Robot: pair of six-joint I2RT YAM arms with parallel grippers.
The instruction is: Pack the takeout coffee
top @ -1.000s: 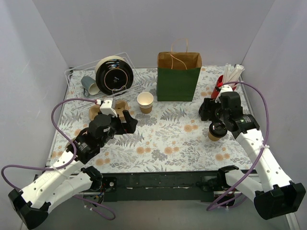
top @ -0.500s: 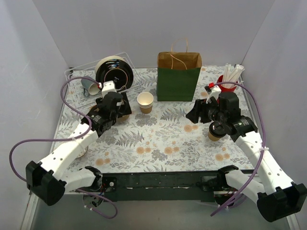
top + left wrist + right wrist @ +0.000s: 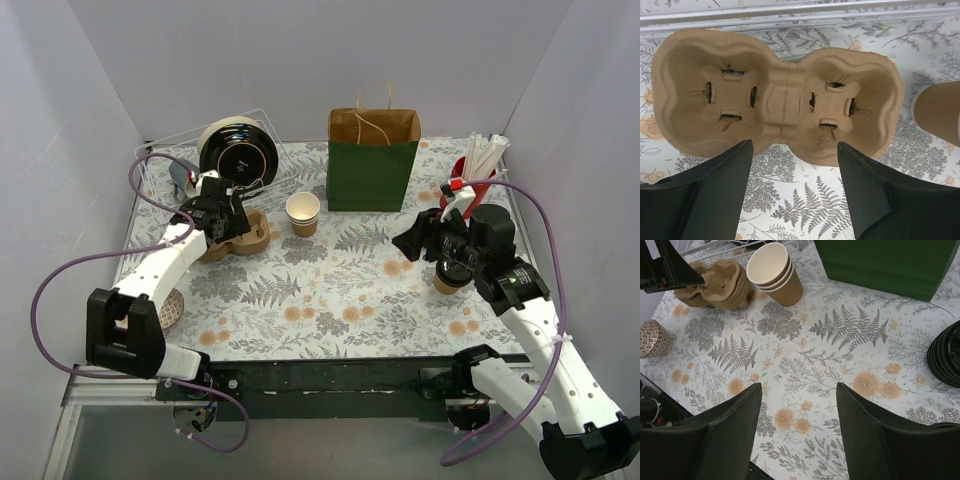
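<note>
Near edge, left: small patterned bowl (image 3: pixel 170 308) on the floral tablecloth (image 3: pixel 320 300), beside the left arm's elbow.

Near right: takeout coffee (image 3: pixel 450 279) stands upright on the cloth, black sip lid on. The right arm's wrist crosses above it and hides part of it. Nothing grips it.

Right gripper (image 3: pixel 409 240) hangs just left of the coffee, pointing toward mid-table. In the wrist view the right gripper (image 3: pixel 799 389) has its jaws spread wide. Only bare cloth between the fingers (image 3: pixel 730 435); they hold nothing and touch nothing. A stack of black lids (image 3: pixel 946 357) shows at the right edge of that view.

Mid-left: left gripper (image 3: pixel 228 222) sits over the stack of pulp cup carriers (image 3: pixel 240 238). In the wrist view the left gripper (image 3: pixel 795 148) is also wide open and empty. The top two-cup carrier (image 3: pixel 777 95) lies just ahead of the fingertips (image 3: pixel 742 150), both wells empty. Cannot tell whether the tips touch its near edge.

Centre: stack of lidless tan cups (image 3: pixel 303 213), white inside, upright, just right of the carriers.

Far centre: green-and-brown paper bag (image 3: pixel 373 170), upright, mouth open, well apart from the coffee.

Far left: wire dish rack (image 3: pixel 160 160) holding plates (image 3: pixel 237 155) on edge and a grey mug (image 3: pixel 183 178).

Far right: red cup (image 3: pixel 470 183) with white sticks standing in it.
</note>
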